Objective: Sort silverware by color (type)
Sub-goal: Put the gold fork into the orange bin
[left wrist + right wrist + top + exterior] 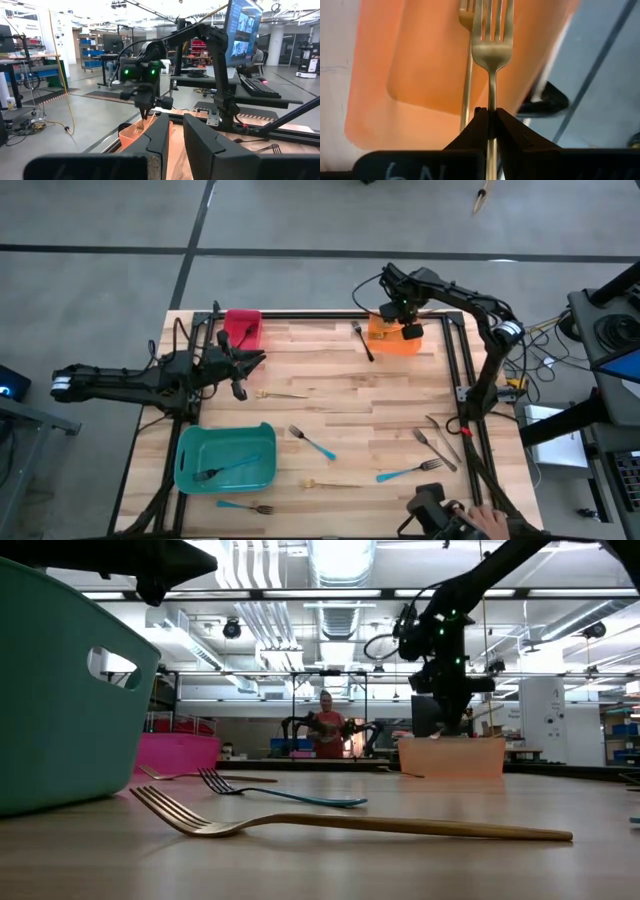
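Observation:
My right gripper (490, 112) hangs over the orange bin (395, 340) at the table's far edge, shut on a gold fork (491, 45). A second gold fork (466, 75) lies inside that bin. My left gripper (247, 368) hovers beside the red bin (243, 328), fingers slightly apart and holding nothing. A fork lies in the teal bin (225, 458). Lying flat on the table are gold forks (282, 394) (330, 483), blue-handled forks (312, 443) (245, 506) (408, 472) and dark grey forks (436, 448). Another dark fork (362, 340) lies beside the orange bin. My right gripper pinches the gold fork's handle (491, 97) between its two fingers, just behind the head. The fingers come from above, pointing down, and clamp across the handle. The fork is lifted clear and held roughly level over the orange bin (135, 135).
A dark metal frame (455, 380) runs around the tabletop. A person's hand (490, 520) and a dark device are at the near right corner. A person stands in the room far behind the table (327, 730). Bare wood lies between the bins at mid-table.

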